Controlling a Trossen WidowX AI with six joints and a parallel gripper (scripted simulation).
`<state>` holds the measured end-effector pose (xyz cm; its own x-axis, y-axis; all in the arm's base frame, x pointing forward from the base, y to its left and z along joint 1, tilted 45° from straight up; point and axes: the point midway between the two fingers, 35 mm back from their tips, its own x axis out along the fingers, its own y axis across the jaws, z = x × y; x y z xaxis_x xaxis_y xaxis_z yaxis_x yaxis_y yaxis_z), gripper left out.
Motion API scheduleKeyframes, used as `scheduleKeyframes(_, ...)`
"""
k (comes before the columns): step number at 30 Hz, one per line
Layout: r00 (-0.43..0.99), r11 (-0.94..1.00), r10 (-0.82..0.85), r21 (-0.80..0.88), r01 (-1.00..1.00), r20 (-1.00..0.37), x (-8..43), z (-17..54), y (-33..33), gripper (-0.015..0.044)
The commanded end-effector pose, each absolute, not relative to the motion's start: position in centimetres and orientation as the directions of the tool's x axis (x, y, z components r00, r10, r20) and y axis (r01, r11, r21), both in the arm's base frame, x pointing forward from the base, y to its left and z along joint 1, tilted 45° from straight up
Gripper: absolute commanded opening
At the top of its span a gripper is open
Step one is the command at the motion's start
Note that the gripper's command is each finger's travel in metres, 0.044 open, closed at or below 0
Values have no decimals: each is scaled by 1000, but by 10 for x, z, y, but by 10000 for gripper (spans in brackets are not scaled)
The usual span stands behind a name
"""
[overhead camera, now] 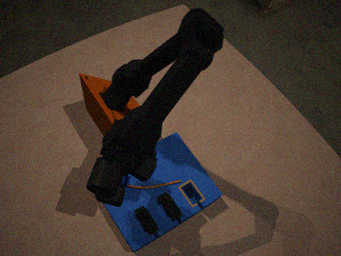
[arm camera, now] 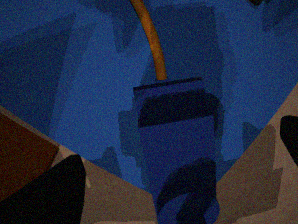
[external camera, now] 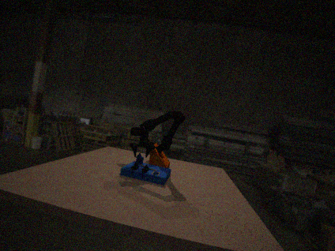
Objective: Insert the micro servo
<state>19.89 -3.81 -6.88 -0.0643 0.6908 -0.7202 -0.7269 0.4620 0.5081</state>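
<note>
The loose blue servo (external camera: pixel 140 159) (arm camera: pixel 178 142) rises from the blue deck (overhead camera: pixel 197 171) (arm camera: pixel 97 65), away from the pocket; the arm mostly hides it in the top view. In the wrist view its round shaft end is at the bottom edge. Its orange cable (overhead camera: pixel 154 186) (arm camera: pixel 154 45) runs across the deck towards the pocket outline (overhead camera: pixel 186 196), whose pocket is empty, with a side notch. My gripper (external camera: pixel 141 154) (arm camera: pixel 185 147) is open above the servo, one finger to each side of it in the wrist view. Contact is not visible.
Two dark servos (overhead camera: pixel 146 220) (overhead camera: pixel 169 206) sit in the deck in a row beside the marked pocket. The orange base block (overhead camera: pixel 94 105) (external camera: pixel 159 159) stands behind the deck under the arm. The tabletop (overhead camera: pixel 261 133) (external camera: pixel 221 205) surrounds them.
</note>
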Motion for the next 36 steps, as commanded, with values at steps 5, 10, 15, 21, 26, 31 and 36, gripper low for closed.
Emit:
scheduleKeyframes(5,-67,463,696,518,-720,-715,196,-74,-31,361)
scheduleKeyframes(10,-67,463,696,518,-720,-715,196,-74,-31,230)
scheduleKeyframes(15,-67,463,696,518,-720,-715,196,-74,-31,99)
scheduleKeyframes(21,-67,463,696,518,-720,-715,196,-73,-32,39)
scheduleKeyframes(26,-67,463,695,517,-720,-716,197,-61,-44,0)
scheduleKeyframes(31,-67,463,695,518,-719,-716,191,-48,-49,0)
scheduleKeyframes(36,-67,463,695,518,-719,-716,190,-47,-48,0)
